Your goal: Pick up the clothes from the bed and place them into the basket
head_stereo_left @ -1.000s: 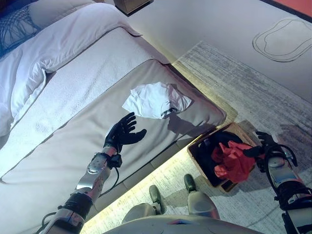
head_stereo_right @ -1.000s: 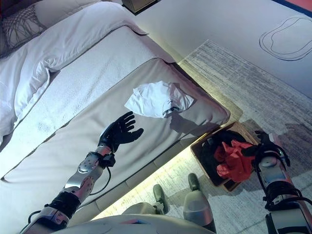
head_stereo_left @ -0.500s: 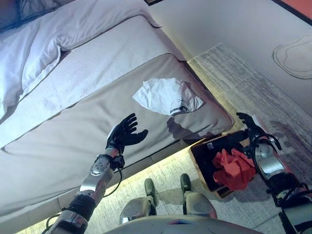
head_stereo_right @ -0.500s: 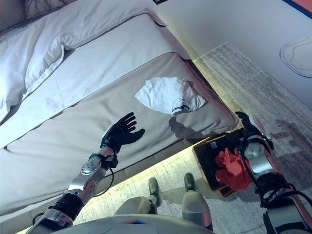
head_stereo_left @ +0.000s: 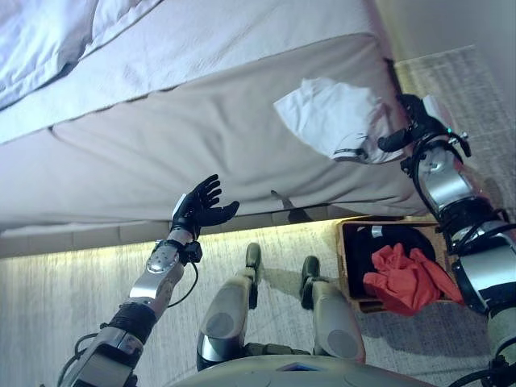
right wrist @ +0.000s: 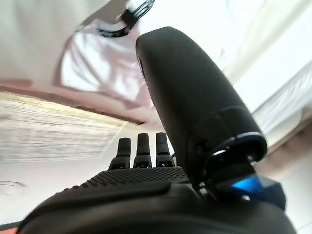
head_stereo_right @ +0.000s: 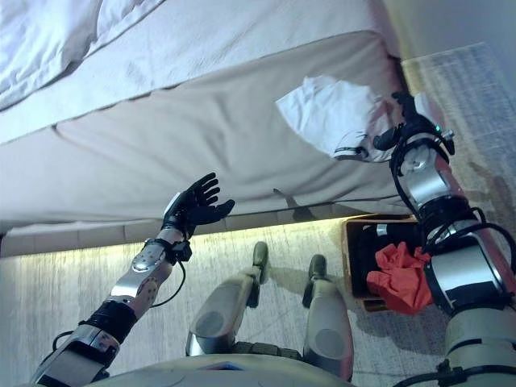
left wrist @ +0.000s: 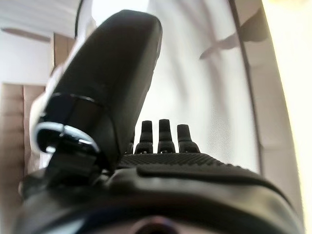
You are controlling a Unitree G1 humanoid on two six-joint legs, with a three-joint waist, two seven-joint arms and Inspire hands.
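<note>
Crumpled white cloth garment [head_stereo_left: 334, 121] w/ a dark-trimmed band at one end lies on the beige bed cover [head_stereo_left: 201, 145], near the bed's corner and close to the long edge facing the robot. Its long axis runs diagonally: one end points up the bed toward the white duvet [head_stereo_left: 48, 36], the trimmed end points to the bed edge and the right robot hand [head_stereo_left: 407, 129]. That robot hand sits just beside the trimmed end, at the mattress corner; fingers straight, fully open, holding nothing; can't tell if it touches the cloth.

Off the bed edge, on the grey woven rug [head_stereo_left: 72, 290], stands a brown box-shaped basket [head_stereo_left: 348, 266] w/ dark clothing inside, close to the bed's side. A crumpled red cloth [head_stereo_left: 407, 278] lies in it, partly draped over the rim.

Left robot hand [head_stereo_left: 201, 208] is raised by the bed's long edge, well apart from the white garment, fingers spread wide, empty. Between that hand and the garment the bed cover is bare and wrinkled.
</note>
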